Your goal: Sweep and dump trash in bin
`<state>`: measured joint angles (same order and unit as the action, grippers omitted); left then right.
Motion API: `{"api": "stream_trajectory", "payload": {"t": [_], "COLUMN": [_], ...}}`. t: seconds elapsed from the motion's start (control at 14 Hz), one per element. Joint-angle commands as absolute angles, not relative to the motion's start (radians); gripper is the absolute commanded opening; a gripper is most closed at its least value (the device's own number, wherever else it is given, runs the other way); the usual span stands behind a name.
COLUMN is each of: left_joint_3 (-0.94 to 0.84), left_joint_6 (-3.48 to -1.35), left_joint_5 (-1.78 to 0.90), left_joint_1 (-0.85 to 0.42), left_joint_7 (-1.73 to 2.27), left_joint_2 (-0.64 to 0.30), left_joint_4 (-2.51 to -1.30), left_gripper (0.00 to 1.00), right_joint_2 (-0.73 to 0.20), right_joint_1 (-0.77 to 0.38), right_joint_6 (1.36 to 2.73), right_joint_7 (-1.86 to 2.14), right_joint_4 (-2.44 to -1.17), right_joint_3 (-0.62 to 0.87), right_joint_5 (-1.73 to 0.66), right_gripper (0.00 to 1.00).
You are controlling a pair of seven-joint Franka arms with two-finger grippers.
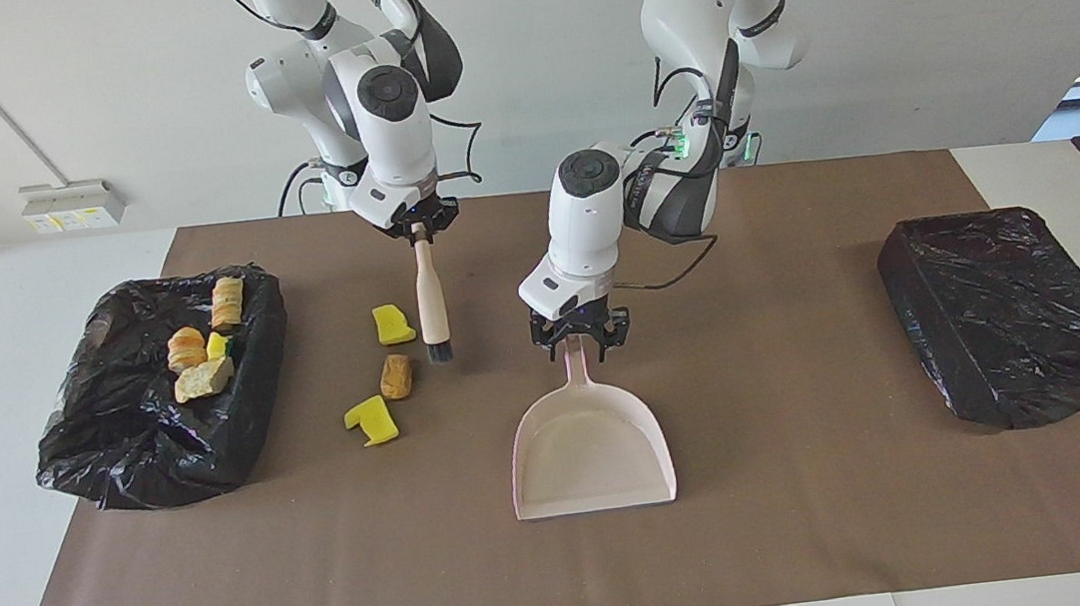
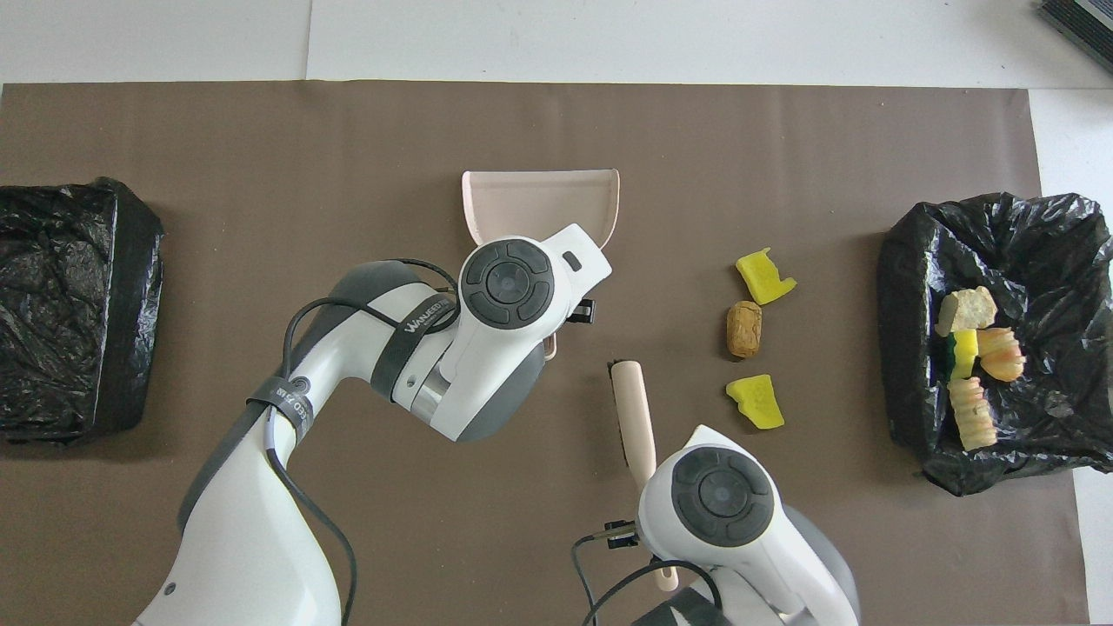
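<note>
Three bits of trash lie loose on the brown mat: a yellow chunk (image 1: pixel 393 324), a tan-brown chunk (image 1: pixel 396 376) and a yellow notched chunk (image 1: pixel 372 421). Four more sit in the open black bin (image 1: pixel 94 450), toward the right arm's end.

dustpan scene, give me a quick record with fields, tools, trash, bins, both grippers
dustpan: flat on the mat, mouth away from the robots
left gripper: around the dustpan's handle, jaws not fully closed
right gripper: shut on brush, which hangs bristles down beside the loose trash
loose trash: three chunks on the mat
open bin: four chunks inside, at the right arm's end
covered bin: at the left arm's end
</note>
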<state>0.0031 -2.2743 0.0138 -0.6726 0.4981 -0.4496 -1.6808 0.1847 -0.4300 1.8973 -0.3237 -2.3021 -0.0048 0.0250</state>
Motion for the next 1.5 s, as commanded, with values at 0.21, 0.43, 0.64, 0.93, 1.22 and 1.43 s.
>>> {"api": "stream_trajectory", "payload": {"t": [0.21,0.43,0.64,0.93,1.22,1.43], "left_joint_3": [0.009,0.009,0.011,0.011,0.009,0.011], "left_joint_6": [-2.281,-2.27,-2.153,-2.043,-2.025,-2.071], "left_joint_5": [0.075,0.115,0.114,0.11,0.103,0.101], "left_joint_1": [-0.673,-0.66,-0.625,-0.612,-0.578,-0.578], "left_joint_7": [0.506,0.396,0.127,-0.191,-0.616,-0.875], "left_joint_2": [-0.446,-0.428,-0.359,-0.314,-0.279,-0.25], "left_joint_4": [-1.681,-1.678,-1.683,-1.695,-1.771,-1.841], "left_gripper": [0.0,0.0,0.0,0.0,0.0,0.0], "right_joint_2": [-0.045,-0.15,-0.254,-0.252,-0.247,-0.224], "right_joint_1": [-0.284,-0.211,-0.202,-0.216,-0.247,-0.241], "right_joint_6": [1.82,1.825,1.757,1.703,1.697,1.585], "right_joint_7": [-0.221,-0.14,-0.106,-0.054,-0.051,-0.116], "right_joint_4": [-1.986,-1.907,-1.856,-1.894,-1.902,-1.839], "right_joint_3": [0.006,0.006,0.006,0.02,0.029,0.011], "right_joint_5": [0.178,0.308,0.365,0.333,0.065,0.081], "right_gripper": [0.0,0.0,0.0,0.0,0.0,0.0]}}
